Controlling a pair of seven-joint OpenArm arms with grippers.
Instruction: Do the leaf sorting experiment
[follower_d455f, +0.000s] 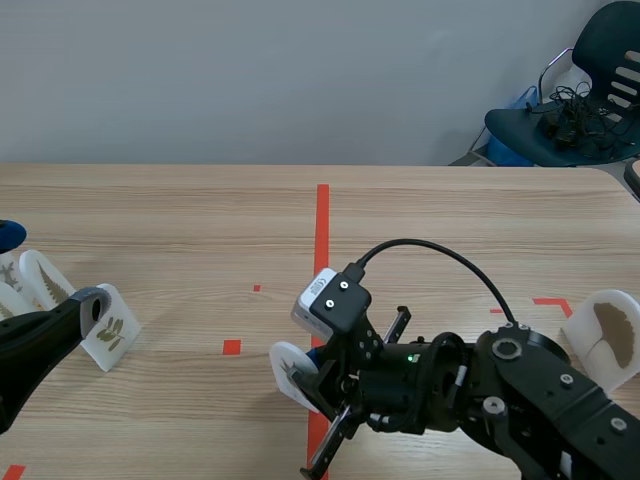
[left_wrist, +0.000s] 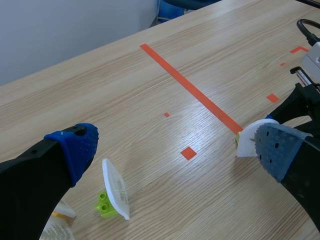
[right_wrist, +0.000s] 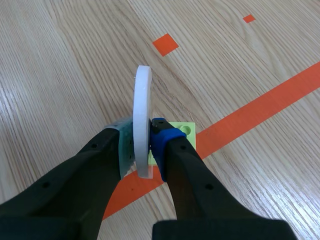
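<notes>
Over the red tape line (right_wrist: 260, 107), right end effector (right_wrist: 142, 145) pinching upright white disc (right_wrist: 142, 97), left end effector (left_wrist: 176, 147) spread.

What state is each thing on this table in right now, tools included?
Right tool: shut on the centre disc.
Centre disc: upright on edge, clamped between the pads, over the red tape line.
Left tool: open, holding nothing.
Left disc: standing on a green brick, not gripped.
Right disc: standing, untouched.
</notes>
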